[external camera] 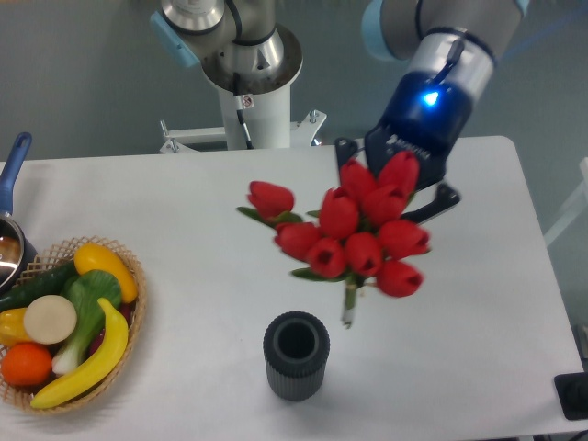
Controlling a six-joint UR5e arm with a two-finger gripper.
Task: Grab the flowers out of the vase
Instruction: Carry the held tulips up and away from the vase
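Note:
The flowers, a bunch of red tulip buds with green leaves, hang in the air above the table, their stems clear of the vase. My gripper is shut on the bunch from behind, its fingertips mostly hidden by the buds. One dark finger shows at the right of the buds. The vase, a dark grey ribbed cup, stands upright and empty near the table's front edge, below and left of the stem ends.
A wicker basket of fruit and vegetables sits at the left front. A blue-handled pot is at the far left edge. The robot's white base stands behind the table. A dark object lies at the right front corner.

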